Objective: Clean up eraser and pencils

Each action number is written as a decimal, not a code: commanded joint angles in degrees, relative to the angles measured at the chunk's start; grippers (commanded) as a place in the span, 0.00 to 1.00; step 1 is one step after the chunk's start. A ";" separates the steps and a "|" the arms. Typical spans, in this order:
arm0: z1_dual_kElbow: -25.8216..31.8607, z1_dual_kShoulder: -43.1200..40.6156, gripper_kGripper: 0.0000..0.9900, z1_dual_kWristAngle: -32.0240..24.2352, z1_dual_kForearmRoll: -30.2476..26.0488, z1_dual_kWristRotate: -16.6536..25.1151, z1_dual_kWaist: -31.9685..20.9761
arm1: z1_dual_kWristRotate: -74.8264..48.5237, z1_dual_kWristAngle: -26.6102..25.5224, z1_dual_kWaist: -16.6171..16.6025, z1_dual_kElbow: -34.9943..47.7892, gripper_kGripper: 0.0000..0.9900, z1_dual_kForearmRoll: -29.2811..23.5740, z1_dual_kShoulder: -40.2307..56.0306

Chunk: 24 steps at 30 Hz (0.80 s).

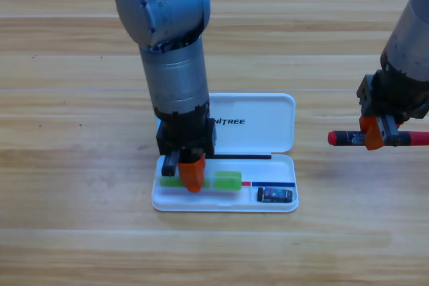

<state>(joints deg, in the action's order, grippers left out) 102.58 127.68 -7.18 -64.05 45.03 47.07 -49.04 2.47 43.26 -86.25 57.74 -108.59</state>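
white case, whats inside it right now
In the white case: the eraser at its right end and the green pencil along the tray. The left gripper covers the pencil's middle. The black-and-red pencil is outside, in the right gripper.

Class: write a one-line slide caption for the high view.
Left tool lowers green pencil into white case beside eraser; right tool grips black-and-red pencil.

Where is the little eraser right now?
The eraser lies in the white case's tray, at its right end, right of the green pencil.
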 commanded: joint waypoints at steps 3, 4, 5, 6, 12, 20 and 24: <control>-0.89 3.10 0.00 -0.73 0.07 0.06 0.48 | 0.52 0.17 2.09 0.21 0.00 0.62 0.39; -0.89 3.28 0.00 -0.82 0.07 -0.03 0.48 | 0.52 0.17 2.09 0.21 0.00 0.62 0.31; -0.80 3.37 0.00 -1.00 0.07 -0.11 0.48 | 0.52 0.17 2.09 0.21 0.00 0.62 0.31; -0.89 3.37 0.00 -1.17 0.07 -0.11 0.48 | 0.52 0.17 2.09 0.21 0.00 0.62 0.31; -1.15 3.72 1.00 -1.52 0.07 -0.91 0.48 | 0.52 0.17 2.09 0.12 0.00 0.62 0.13; -1.06 3.98 1.00 -1.70 -0.02 -1.17 0.48 | 0.52 0.17 2.35 -0.67 0.00 0.62 -0.40; -0.62 3.19 1.00 -1.70 -0.37 -1.43 0.31 | 1.32 0.08 4.46 -1.99 0.00 0.71 -1.36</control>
<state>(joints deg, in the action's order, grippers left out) 102.58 128.51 -8.22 -64.05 44.42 47.06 -48.73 2.47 44.19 -87.04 57.74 -108.59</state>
